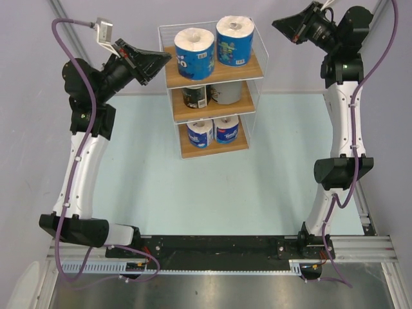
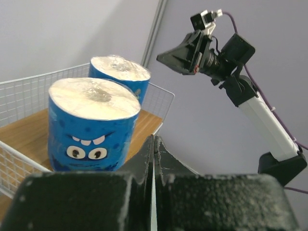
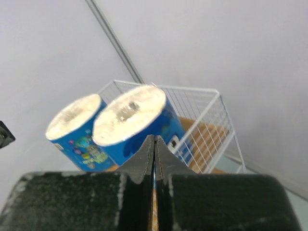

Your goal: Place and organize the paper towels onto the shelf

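Left hand [image 1: 167, 57] closed, empty, raised beside shelf [image 1: 252, 67] top, right hand [image 1: 277, 24] likewise opposite

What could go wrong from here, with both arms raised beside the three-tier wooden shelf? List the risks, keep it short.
1. The shut left gripper sits right beside the blue-wrapped white paper roll on the top tier's left. A sideways swing on withdrawal could probably nudge or tip it.
2. The shut right gripper hangs near the top right corner of the brown wooden shelf with thin white wire frame. A careless move might snag the wire and shake the shelf.
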